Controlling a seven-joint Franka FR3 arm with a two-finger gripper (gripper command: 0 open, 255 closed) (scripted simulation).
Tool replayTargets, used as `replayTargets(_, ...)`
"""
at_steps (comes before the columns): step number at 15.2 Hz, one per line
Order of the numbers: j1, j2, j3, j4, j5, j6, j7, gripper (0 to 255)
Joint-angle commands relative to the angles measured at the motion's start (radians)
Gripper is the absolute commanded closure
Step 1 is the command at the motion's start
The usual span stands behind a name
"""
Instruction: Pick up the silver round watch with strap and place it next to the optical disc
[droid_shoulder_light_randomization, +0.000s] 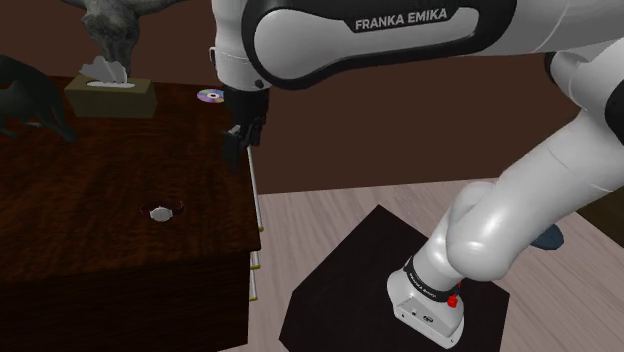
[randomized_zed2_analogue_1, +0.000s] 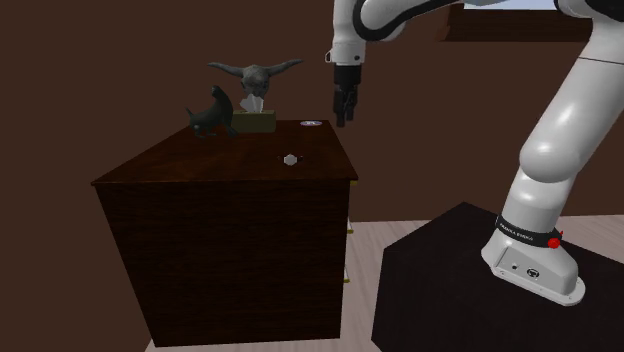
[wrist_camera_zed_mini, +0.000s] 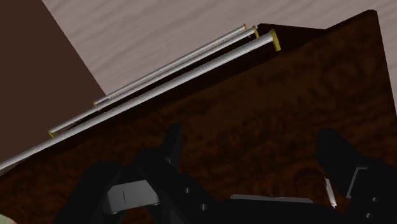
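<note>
The silver round watch (droid_shoulder_light_randomization: 160, 212) (randomized_zed2_analogue_1: 290, 159) lies flat on the dark wooden dresser top (droid_shoulder_light_randomization: 90, 190) (randomized_zed2_analogue_1: 220, 160), towards its front. The optical disc (droid_shoulder_light_randomization: 209, 96) (randomized_zed2_analogue_1: 309, 124) lies near the dresser's back corner, beside the arm. My black gripper (droid_shoulder_light_randomization: 242, 148) (randomized_zed2_analogue_1: 344, 120) hangs above the dresser's edge close to the disc, well away from the watch. In the wrist view the gripper (wrist_camera_zed_mini: 254, 149) is open over the wood, its fingers (wrist_camera_zed_mini: 170, 143) standing apart with nothing between them.
A tissue box (droid_shoulder_light_randomization: 110, 95) (randomized_zed2_analogue_1: 255, 121), a black cat figure (droid_shoulder_light_randomization: 30, 100) (randomized_zed2_analogue_1: 210, 115) and a horned skull (randomized_zed2_analogue_1: 255, 75) stand along the dresser's back. Silver drawer handles (wrist_camera_zed_mini: 172, 70) run down its side. My stand (droid_shoulder_light_randomization: 390, 270) sits on a pale wood floor.
</note>
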Motion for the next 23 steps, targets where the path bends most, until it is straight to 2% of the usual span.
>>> replayTargets(1,0.013,0.061,0.028,0.045,-0.028,0.023,0.021,0)
replayTargets(8,0.081,0.295,0.102,0.245,-0.168,0.061,0.104,0)
replayTargets(14,0.185,0.509,0.128,0.461,-0.310,0.046,0.161,0)
replayTargets(23,0.194,0.555,0.116,0.418,-0.341,0.129,0.178,0)
